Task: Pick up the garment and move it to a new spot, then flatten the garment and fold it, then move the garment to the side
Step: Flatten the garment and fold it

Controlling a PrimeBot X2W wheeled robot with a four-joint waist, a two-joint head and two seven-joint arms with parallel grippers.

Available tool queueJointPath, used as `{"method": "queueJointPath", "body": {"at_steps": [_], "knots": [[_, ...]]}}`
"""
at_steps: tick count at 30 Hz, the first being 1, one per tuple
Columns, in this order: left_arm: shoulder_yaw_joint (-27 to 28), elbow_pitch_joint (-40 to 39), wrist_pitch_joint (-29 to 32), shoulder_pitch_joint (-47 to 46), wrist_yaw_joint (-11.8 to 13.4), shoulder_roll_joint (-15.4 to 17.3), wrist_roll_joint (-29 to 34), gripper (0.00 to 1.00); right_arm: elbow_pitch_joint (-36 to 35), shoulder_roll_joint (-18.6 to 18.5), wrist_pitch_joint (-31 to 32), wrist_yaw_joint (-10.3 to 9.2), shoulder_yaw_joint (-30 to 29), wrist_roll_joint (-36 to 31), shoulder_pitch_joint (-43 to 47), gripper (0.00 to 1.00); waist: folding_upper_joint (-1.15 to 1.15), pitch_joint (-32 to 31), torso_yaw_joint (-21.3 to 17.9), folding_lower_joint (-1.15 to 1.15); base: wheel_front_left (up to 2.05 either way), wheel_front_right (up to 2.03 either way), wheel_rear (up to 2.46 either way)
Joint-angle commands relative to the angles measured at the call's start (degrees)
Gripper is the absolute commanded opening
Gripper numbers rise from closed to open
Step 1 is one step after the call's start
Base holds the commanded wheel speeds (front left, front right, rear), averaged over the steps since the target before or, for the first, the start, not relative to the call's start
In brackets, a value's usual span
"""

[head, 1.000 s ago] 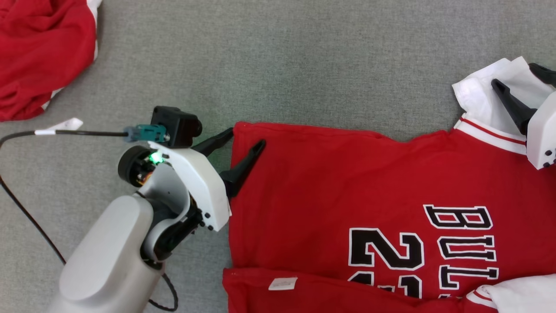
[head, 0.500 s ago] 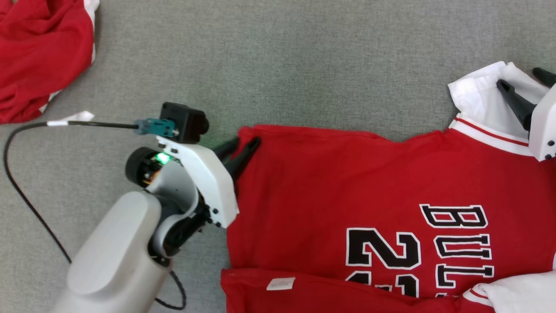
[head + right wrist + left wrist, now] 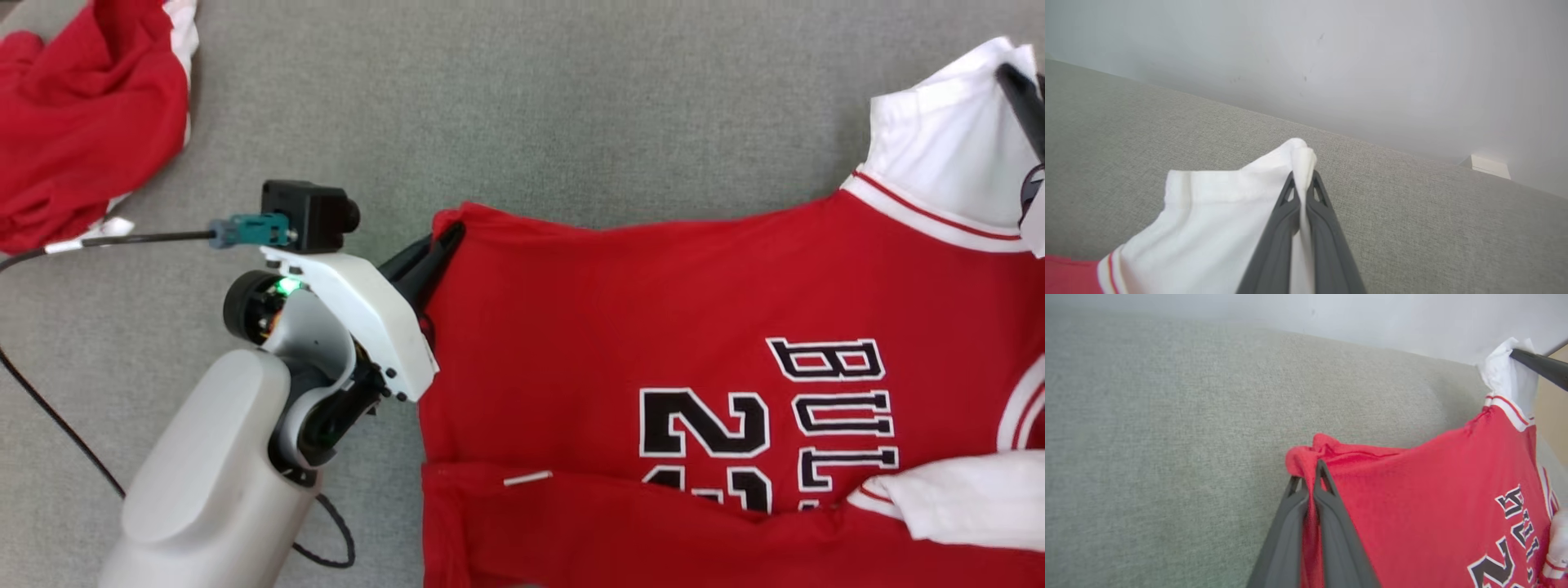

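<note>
A red garment (image 3: pixel 620 327) with white sleeves and black lettering lies spread on the grey surface, its far edge raised. My left gripper (image 3: pixel 447 237) is shut on the garment's far left red corner (image 3: pixel 1306 461), which bunches over the fingertips. At the right edge of the head view, my right gripper (image 3: pixel 1012 82) is shut on the far white sleeve (image 3: pixel 947 147). In the right wrist view the white sleeve cloth (image 3: pixel 1216 220) is pinched between the dark fingers (image 3: pixel 1323 241). The right finger (image 3: pixel 1539 365) also shows in the left wrist view, holding the sleeve up.
A second red and white garment (image 3: pixel 82 122) lies crumpled at the far left. A black cable (image 3: pixel 49 416) runs from my left wrist across the grey surface (image 3: pixel 571 98). A pale wall (image 3: pixel 1331 61) stands behind the surface.
My left gripper has closed on the garment's corner. Both grippers have lifted the far edge, and the right one has carried the sleeve further up and away.
</note>
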Motion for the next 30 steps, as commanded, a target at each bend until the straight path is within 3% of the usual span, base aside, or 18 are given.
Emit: {"method": "queueJointPath", "body": {"at_steps": [1, 9, 20, 30], "knots": [[0.3, 0.2, -0.5, -0.1, 0.1, 0.1, -0.2, 0.00, 0.4, -0.3, -1.0, -0.03, -0.5, -0.1, -0.3, 0.00, 0.00, -1.1, -0.4, 0.00, 0.00, 0.00, 0.00], [0.8, 0.5, -3.7, 3.4, 0.4, -0.6, -1.0, 0.00, -0.9, -1.8, -6.2, -0.06, -0.4, 1.0, 5.3, 0.00, 0.00, -5.5, -2.4, 0.00, 0.00, 0.00, 0.00], [1.4, 0.3, -9.2, 14.9, 0.8, -1.1, -3.6, 0.00, -8.2, -2.9, -14.5, -0.06, -1.0, 4.9, 24.7, 0.00, 0.00, -12.0, -5.6, 0.00, 0.00, 0.00, 0.00], [2.9, -2.0, -11.7, 21.8, 2.7, -0.3, -4.3, 0.00, -12.5, -0.2, -16.4, -0.06, -3.0, 4.7, 34.3, 0.00, 0.00, -13.3, -8.1, 0.00, 0.00, 0.00, 0.00]]}}
